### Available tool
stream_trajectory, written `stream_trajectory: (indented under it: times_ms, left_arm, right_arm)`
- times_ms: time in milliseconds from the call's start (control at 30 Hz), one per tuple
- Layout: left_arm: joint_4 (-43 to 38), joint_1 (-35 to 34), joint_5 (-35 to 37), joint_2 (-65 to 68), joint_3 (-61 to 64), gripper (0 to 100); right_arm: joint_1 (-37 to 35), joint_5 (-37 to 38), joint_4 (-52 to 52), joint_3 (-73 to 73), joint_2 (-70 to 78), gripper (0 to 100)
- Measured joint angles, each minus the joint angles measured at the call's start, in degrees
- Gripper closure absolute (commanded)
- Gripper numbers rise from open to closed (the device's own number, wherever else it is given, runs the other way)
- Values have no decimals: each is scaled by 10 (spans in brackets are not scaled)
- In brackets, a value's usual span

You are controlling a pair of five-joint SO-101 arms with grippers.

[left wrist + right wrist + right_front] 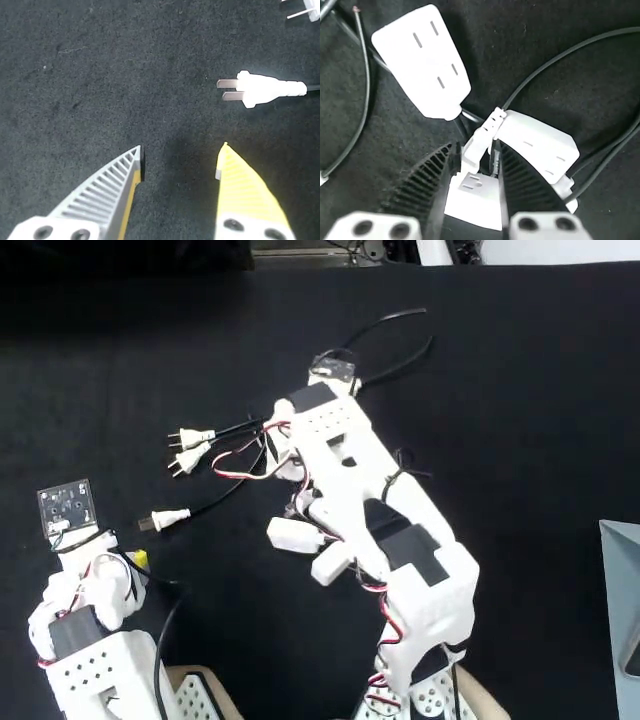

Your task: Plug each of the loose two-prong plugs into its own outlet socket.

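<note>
Black cloth covers the table point(520, 390) in the high view; two plugs point(192, 438) lie together, a single plug point(170, 520) nearer the left arm point(90, 640). In the left wrist view the left gripper point(182, 147) is spread and empty, the single plug point(262, 89) just ahead. In the right wrist view the right gripper point(477, 150) clenches a white socket block point(472, 192). No plug looks inserted; I judge all plugging remains.

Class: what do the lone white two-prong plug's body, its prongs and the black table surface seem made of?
White two-prong plug body: probably moulded plastic, smooth. Its prongs: flat grey metal, dull shine. Black table surface: likely cloth or felt, matte, speckled with lint.
</note>
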Motion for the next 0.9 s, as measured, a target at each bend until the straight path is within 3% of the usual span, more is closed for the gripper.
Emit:
stream_trajectory:
  times_ms: [533,600,900]
  left_arm:
    - [0,0,0,0,0,754]
    - [0,0,0,0,0,754]
    - [0,0,0,0,0,754]
  right_arm:
    - [-26,0,-16,11,57,926]
    - [-25,0,-3,-2,62,991]
    - [-7,10,115,-129,62,986]
